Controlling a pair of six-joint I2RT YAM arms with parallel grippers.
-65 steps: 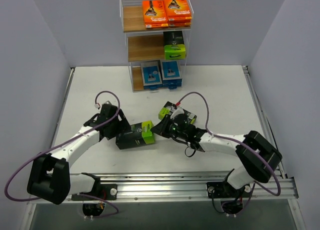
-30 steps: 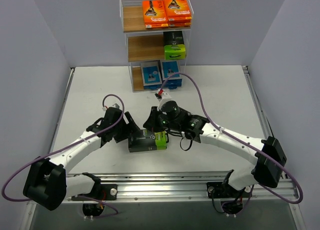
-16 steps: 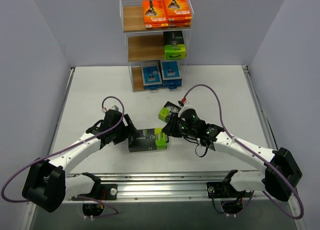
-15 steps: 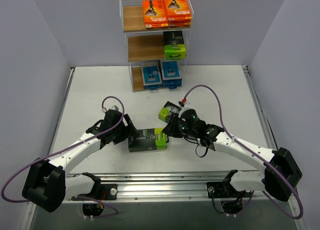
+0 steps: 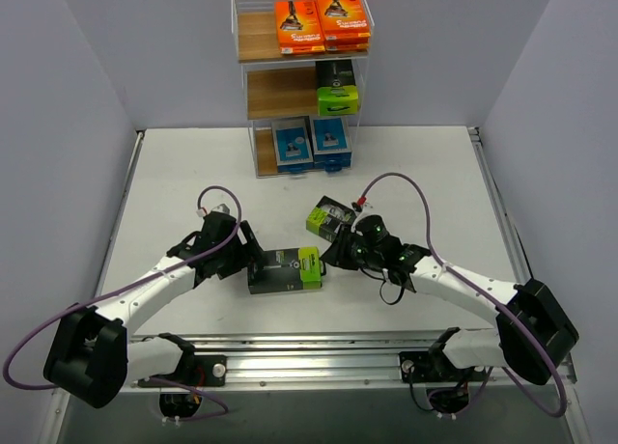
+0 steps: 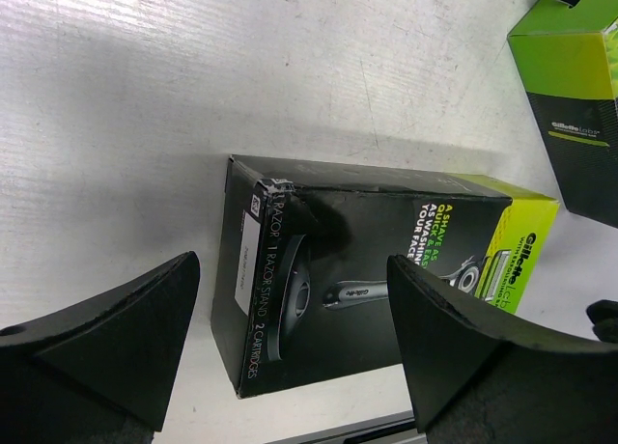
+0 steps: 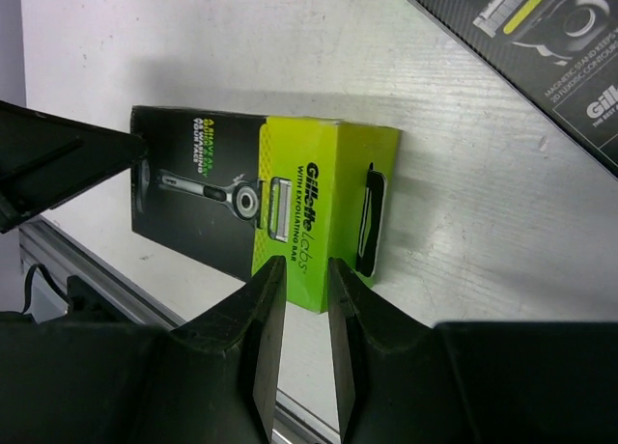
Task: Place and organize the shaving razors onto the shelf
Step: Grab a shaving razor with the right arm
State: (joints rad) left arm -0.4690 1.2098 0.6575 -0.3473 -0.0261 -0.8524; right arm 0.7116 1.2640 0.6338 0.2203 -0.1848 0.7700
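Tabletop (image 5: 193,174): two packs (image 5: 285,269) (image 5: 330,215); shelf (image 5: 255,37), maybe eight.

Glossy cardboard razor pack (image 6: 367,290) lies on smooth, slightly shiny table (image 6: 193,77).

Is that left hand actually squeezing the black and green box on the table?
No, the left hand has its fingers spread wide open near the razor box, not clamped on it.

Black-lime near pack (image 5: 284,270) and far pack (image 5: 328,215) lie flat before shelf (image 5: 256,34).
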